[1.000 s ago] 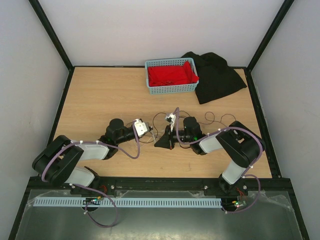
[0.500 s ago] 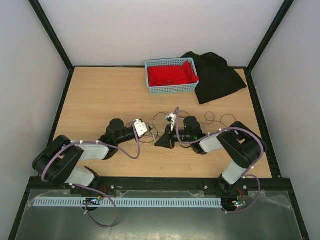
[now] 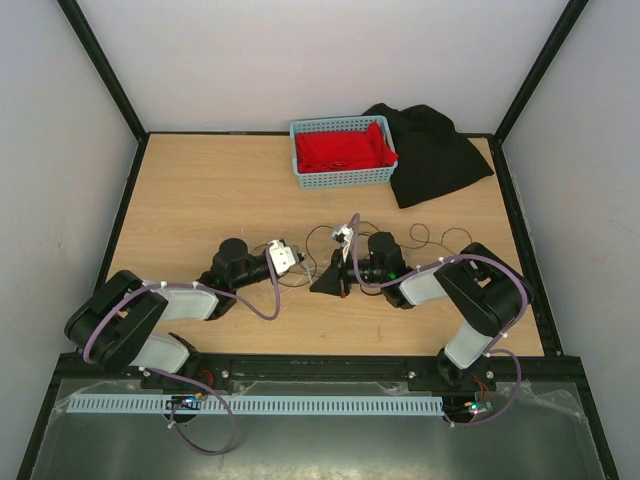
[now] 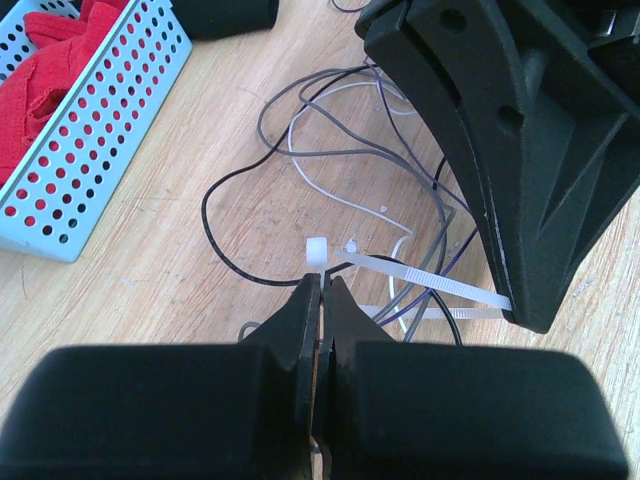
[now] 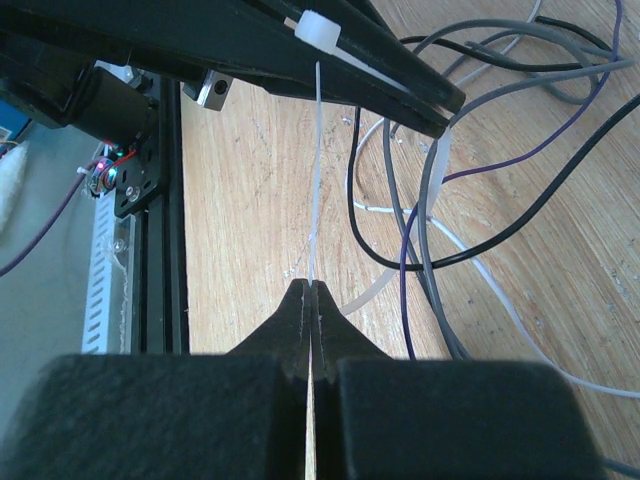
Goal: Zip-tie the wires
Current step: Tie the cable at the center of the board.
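zip tie (image 4: 430, 281) stretched over wires (image 5: 428, 190) at table centre, left gripper (image 4: 321, 285) pinched shut at its head, right gripper (image 5: 310, 292) clamped on tail, whether it loops the wires unclear, tail end hidden between jaws

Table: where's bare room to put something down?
Bare wood: left of the basket down to the left arm; the near strip between it and the right arm. Crowded: the middle, left gripper and right gripper on the zip tie among wires.
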`<state>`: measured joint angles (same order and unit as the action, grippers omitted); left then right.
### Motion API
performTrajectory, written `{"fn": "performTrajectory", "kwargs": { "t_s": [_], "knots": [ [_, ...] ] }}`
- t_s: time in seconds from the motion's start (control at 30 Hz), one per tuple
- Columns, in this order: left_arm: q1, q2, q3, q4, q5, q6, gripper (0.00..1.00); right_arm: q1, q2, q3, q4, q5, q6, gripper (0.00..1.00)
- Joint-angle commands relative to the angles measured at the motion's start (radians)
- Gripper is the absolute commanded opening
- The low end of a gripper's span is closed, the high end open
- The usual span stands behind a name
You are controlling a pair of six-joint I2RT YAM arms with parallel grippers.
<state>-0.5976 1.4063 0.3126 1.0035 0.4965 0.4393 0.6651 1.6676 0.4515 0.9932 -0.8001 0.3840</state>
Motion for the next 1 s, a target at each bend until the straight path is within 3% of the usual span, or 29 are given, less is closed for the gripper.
{"fn": "performTrajectory", "kwargs": {
  "t_s": [0.0, 0.97],
  "knots": [
    [-0.008, 0.005, -0.005, 0.043, 0.000, 0.020, 0.00, -0.004, -0.028, 0.020, -0.005, -0.031, -0.012, 0.00],
    [-0.038, 0.000, -0.023, 0.058, -0.058, 0.070, 0.00, -0.020, -0.018, 0.024, 0.008, -0.049, 0.017, 0.00]
  ]
}}
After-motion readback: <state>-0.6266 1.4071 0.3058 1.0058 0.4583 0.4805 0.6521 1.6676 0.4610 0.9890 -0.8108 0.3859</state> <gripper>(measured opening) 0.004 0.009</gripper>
